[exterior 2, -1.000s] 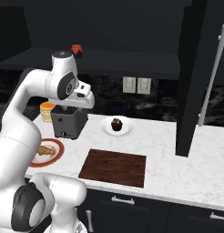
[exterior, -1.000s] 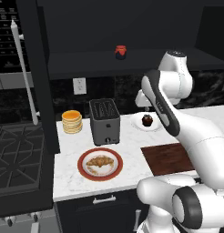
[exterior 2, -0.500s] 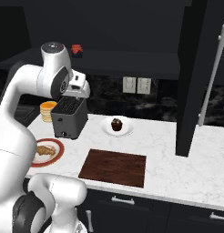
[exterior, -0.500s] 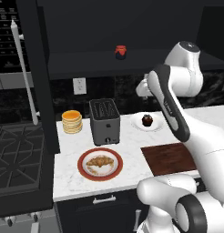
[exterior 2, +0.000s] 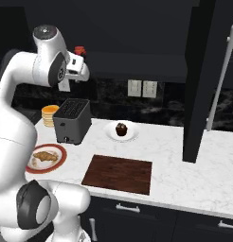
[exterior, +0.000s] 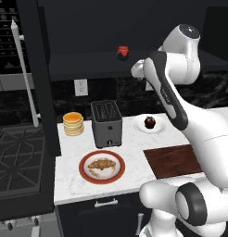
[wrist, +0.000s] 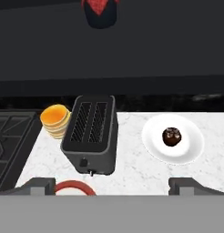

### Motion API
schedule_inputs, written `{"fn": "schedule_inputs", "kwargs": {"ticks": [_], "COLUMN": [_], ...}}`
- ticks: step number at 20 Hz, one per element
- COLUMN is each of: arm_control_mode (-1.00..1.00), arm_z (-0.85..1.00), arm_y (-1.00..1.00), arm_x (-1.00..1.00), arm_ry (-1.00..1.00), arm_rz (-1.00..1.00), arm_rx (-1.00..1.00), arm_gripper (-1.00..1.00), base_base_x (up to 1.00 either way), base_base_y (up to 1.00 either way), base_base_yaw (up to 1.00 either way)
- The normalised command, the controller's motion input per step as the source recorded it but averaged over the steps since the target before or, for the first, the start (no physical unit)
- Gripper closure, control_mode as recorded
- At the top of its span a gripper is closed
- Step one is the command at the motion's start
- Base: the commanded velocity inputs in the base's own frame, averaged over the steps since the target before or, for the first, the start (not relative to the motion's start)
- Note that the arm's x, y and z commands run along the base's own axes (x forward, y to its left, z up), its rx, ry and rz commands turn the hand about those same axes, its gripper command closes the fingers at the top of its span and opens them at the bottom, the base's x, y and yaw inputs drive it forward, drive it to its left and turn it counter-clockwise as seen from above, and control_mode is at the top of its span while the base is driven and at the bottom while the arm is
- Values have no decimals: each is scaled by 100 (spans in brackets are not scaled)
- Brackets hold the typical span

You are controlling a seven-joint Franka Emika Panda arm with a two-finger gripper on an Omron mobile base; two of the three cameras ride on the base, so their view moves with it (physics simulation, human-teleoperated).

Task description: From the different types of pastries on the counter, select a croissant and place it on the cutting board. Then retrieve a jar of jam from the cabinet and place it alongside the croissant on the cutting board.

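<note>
The croissant (exterior: 102,164) lies on a round red-rimmed plate (exterior: 84,172) at the counter's (exterior: 72,183) front left. To its right the dark cutting board (exterior: 174,160) is bare. A small red jar of jam (exterior: 123,53) stands on the shelf of the open black cabinet (exterior: 88,65). My gripper (wrist: 113,186) is open, its fingertips (wrist: 38,186) wide apart with nothing between them. It hovers high over the counter, level with the shelf and just short of the jar (wrist: 100,11). The other pastries are pancakes (exterior: 73,123) and a cupcake (exterior: 149,122).
A black toaster (exterior: 106,123) stands between the pancakes and the cupcake's white plate (exterior: 160,128). The cabinet door (exterior: 41,78) with its long white handle (exterior: 23,78) hangs open at the left. A stove (exterior: 18,162) adjoins the counter's left end.
My arm has risen from in front of the toaster up to shelf height, toward the jar. The things on the counter have not moved.
</note>
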Motion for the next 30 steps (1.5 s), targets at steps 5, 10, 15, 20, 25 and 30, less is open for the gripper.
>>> {"fn": "schedule_inputs", "kwargs": {"ticks": [5, 10, 15, 20, 25, 30], "arm_control_mode": [-100, -100, -100, -100, -100, -100], "arm_z": [9, 67, -36, 11, 42, 0], "arm_y": [3, 17, 23, 0, 17, -10], "arm_x": [38, 70, 0, 49, 57, 19], "arm_ry": [0, -7, -1, -1, -8, -19], "arm_rz": [-1, -4, 1, 0, 0, 3], "arm_rx": [3, 7, -3, 0, 0, -1], "arm_gripper": [-100, -100, -100, -100, -100, -100], "base_base_x": [0, 0, 0, 0, 0, 0], "base_base_y": [0, 0, 0, 0, 0, 0], "base_base_yaw": [0, 0, 0, 0, 0, 0]}}
